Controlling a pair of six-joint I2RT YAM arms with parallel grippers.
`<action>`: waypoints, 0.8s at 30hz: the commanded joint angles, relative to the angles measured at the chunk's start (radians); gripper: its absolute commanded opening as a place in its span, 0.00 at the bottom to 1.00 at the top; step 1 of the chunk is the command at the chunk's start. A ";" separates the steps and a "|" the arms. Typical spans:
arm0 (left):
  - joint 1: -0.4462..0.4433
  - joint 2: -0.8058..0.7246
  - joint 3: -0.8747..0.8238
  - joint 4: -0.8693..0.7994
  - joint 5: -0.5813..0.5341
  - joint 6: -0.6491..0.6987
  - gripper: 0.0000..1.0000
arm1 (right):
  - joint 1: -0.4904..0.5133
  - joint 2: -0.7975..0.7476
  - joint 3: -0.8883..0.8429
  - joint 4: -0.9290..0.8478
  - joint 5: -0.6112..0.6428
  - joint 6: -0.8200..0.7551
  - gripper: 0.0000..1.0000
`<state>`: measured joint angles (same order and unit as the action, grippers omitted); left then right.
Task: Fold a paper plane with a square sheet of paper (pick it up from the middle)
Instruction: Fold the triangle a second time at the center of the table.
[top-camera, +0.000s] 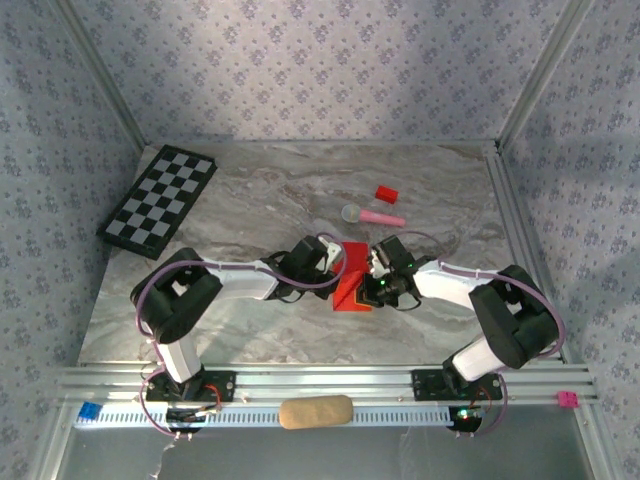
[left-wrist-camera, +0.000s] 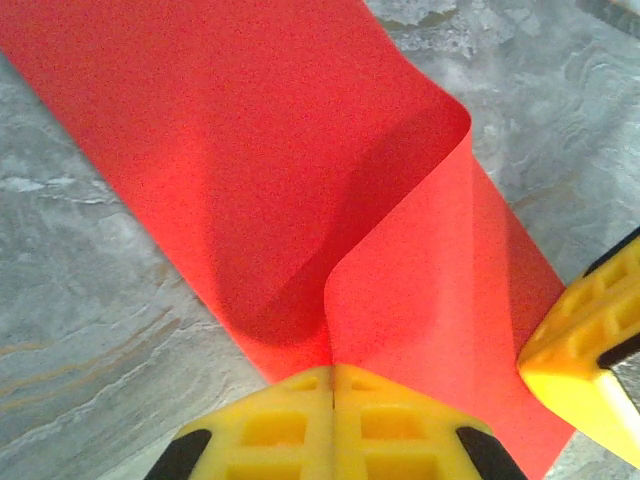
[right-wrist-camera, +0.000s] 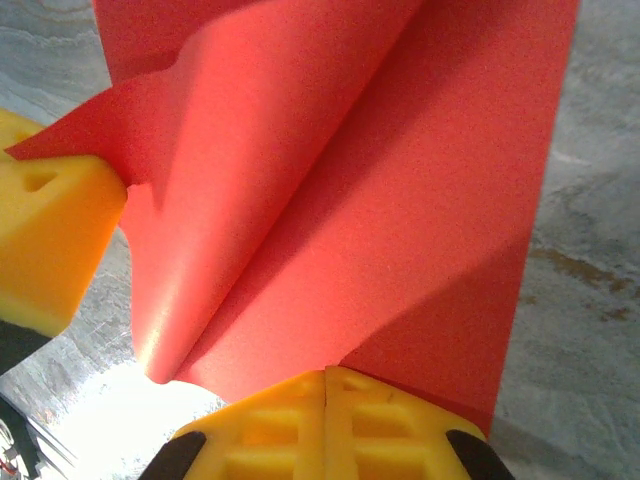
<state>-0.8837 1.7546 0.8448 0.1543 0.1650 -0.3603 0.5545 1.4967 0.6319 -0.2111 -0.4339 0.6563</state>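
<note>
Early: left gripper (left-wrist-camera: 332, 378) and right gripper (right-wrist-camera: 327, 378) both pinch the square sheet of paper (left-wrist-camera: 250, 150), curled loosely between them; no sharp crease or dart shape yet

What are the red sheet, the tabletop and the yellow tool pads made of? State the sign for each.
Red sheet: thin matte paper; it curls in a soft loop.
Tabletop: marble-look grey, veined, slight sheen; possibly laminate.
Yellow tool pads: likely moulded plastic or rubber; gridded recesses, matte.
</note>
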 joint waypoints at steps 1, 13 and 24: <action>-0.006 0.009 0.014 0.012 0.015 0.000 0.00 | -0.007 -0.001 -0.013 -0.057 0.018 -0.020 0.04; -0.012 0.057 0.065 0.000 -0.003 0.027 0.00 | -0.008 -0.002 -0.022 -0.057 0.013 -0.020 0.04; -0.014 0.040 0.061 0.005 -0.008 0.032 0.01 | -0.015 -0.007 -0.031 -0.058 0.014 -0.020 0.04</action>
<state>-0.8913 1.8030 0.8879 0.1577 0.1566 -0.3481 0.5472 1.4921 0.6243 -0.2104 -0.4385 0.6563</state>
